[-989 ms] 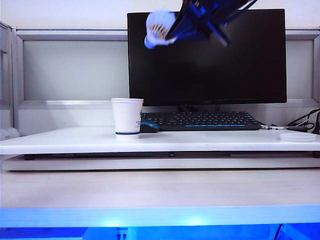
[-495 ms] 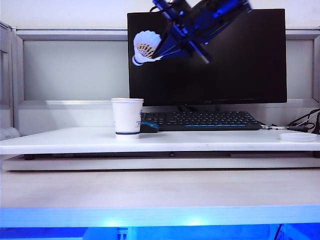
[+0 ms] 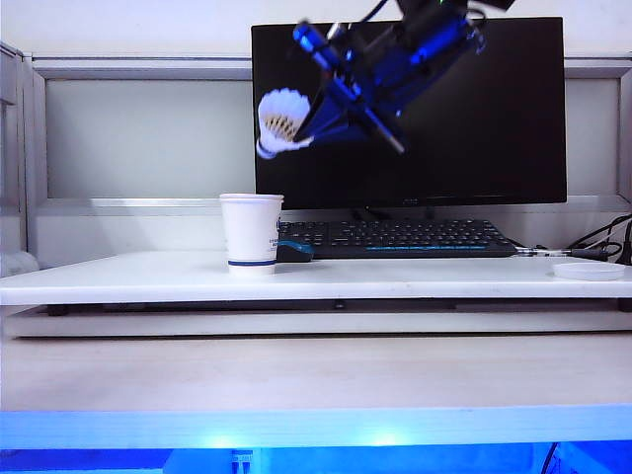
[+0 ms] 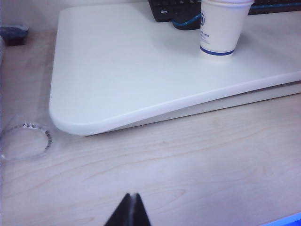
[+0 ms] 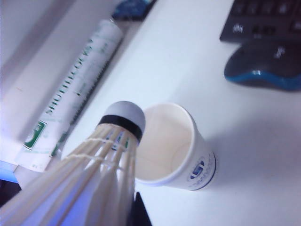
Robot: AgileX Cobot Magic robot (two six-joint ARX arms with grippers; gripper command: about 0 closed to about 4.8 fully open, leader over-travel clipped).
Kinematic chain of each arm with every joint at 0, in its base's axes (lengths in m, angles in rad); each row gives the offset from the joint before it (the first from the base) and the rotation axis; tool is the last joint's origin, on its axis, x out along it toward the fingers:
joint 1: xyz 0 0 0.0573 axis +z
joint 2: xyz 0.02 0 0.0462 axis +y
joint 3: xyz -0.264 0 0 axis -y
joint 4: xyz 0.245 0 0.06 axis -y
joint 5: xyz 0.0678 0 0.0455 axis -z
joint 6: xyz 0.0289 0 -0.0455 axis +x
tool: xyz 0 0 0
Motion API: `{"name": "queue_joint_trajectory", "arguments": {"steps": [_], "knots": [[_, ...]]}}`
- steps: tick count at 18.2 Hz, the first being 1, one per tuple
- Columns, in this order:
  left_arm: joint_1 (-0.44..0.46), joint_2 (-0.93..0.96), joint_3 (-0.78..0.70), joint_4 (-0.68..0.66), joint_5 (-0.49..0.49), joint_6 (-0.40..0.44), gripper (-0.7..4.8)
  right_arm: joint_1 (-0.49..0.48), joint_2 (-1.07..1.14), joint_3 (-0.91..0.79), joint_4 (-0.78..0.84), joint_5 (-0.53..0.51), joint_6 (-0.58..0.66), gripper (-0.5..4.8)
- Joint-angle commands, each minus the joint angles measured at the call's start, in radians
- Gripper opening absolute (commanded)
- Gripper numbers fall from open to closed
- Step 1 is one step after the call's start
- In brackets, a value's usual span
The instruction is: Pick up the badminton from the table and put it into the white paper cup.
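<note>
The badminton (image 3: 279, 120) hangs in the air, cork tip pointing down and left, above and a little right of the white paper cup (image 3: 251, 231). My right gripper (image 3: 314, 126) is shut on its feather skirt. In the right wrist view the badminton (image 5: 91, 174) fills the foreground, its cork tip beside the rim of the white paper cup (image 5: 176, 147), whose inside looks empty. The cup stands upright on the table (image 3: 395, 279). My left gripper (image 4: 130, 197) is shut, low over the pale wood surface in front of the table (image 4: 127, 70), holding nothing.
A monitor (image 3: 474, 118) and a keyboard (image 3: 405, 237) stand behind the cup, with a dark mouse (image 5: 263, 66) close beside it. A shuttlecock tube (image 5: 75, 89) lies off the table's edge. A flat white disc (image 3: 589, 270) rests at the table's right end.
My right arm has come down and to the left with the badminton, bringing it closer to the cup's mouth. The cup and the left gripper have stayed put.
</note>
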Motion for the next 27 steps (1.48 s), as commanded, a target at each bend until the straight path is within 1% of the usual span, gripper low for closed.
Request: {"name": "queue_joint_trajectory", "arguments": {"steps": [1,9,15,19,21,24,25,26,27], "knots": [[0.0,0.0,-0.002,-0.016,-0.007,0.001,-0.05,0.003,0.032,0.006,0.013,-0.026,0.006,-0.06],[0.0,0.0,-0.003,-0.016,-0.026,0.001,-0.05,0.003,0.058,0.008,0.039,-0.021,0.007,-0.07],[0.0,0.0,-0.003,-0.016,-0.026,0.001,-0.05,0.003,0.144,0.092,0.028,-0.039,0.032,-0.07],[0.0,0.0,-0.003,-0.016,-0.026,0.001,-0.05,0.003,0.149,0.095,0.014,-0.042,0.032,-0.06],[0.0,0.0,-0.003,-0.016,-0.029,0.001,-0.05,0.003,0.149,0.095,0.004,-0.078,0.032,-0.07],[0.0,0.0,-0.003,-0.016,-0.029,0.001,-0.05,0.003,0.149,0.095,0.004,-0.087,0.032,-0.05],[0.0,0.0,-0.003,-0.016,-0.029,0.001,-0.05,0.003,0.149,0.095,0.005,-0.095,0.032,0.15],[0.0,0.0,-0.003,-0.016,-0.029,0.001,-0.05,0.003,0.149,0.095,0.005,-0.097,0.033,0.91],[0.0,0.0,-0.003,-0.016,-0.029,0.001,-0.05,0.003,0.149,0.095,0.005,-0.097,0.036,1.17]]}}
